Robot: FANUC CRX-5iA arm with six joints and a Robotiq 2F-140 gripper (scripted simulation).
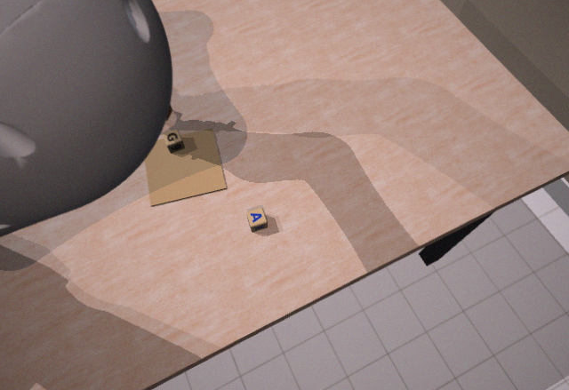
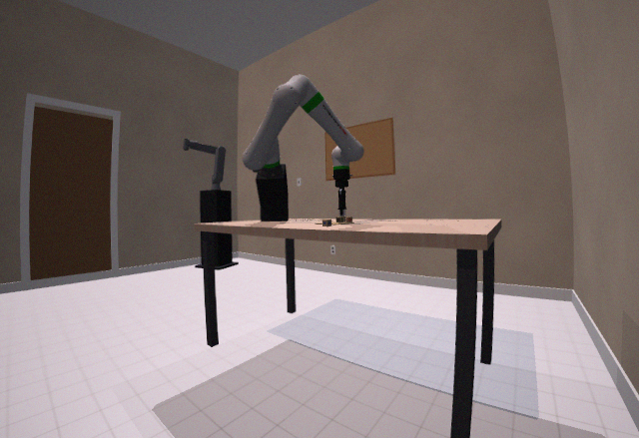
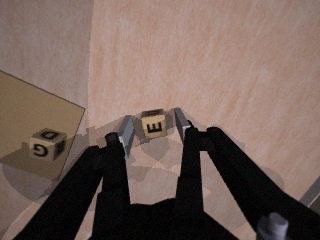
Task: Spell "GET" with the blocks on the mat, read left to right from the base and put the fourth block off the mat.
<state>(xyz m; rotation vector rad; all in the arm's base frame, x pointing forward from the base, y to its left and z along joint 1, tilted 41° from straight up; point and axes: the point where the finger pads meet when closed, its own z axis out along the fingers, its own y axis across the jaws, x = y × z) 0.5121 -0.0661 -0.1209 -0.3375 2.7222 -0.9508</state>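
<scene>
In the wrist view the E block [image 3: 153, 123] lies on the bare table, just beyond the mat's corner. My gripper [image 3: 154, 120] is low over it, one fingertip on each side, with a gap on both sides; it is open and holds nothing. The G block [image 3: 47, 144] sits on the tan mat [image 3: 30, 120] near its edge. In the top view the G block [image 1: 174, 141] is at the middle of the mat's far edge. The A block [image 1: 257, 218] lies off the mat on the table. The arm hides the E and T blocks in that view.
The arm's large grey body [image 1: 68, 87] fills the left of the top view. The table's front edge [image 1: 348, 284] runs below the A block. In the exterior view the gripper [image 2: 341, 213] stands upright at the table top.
</scene>
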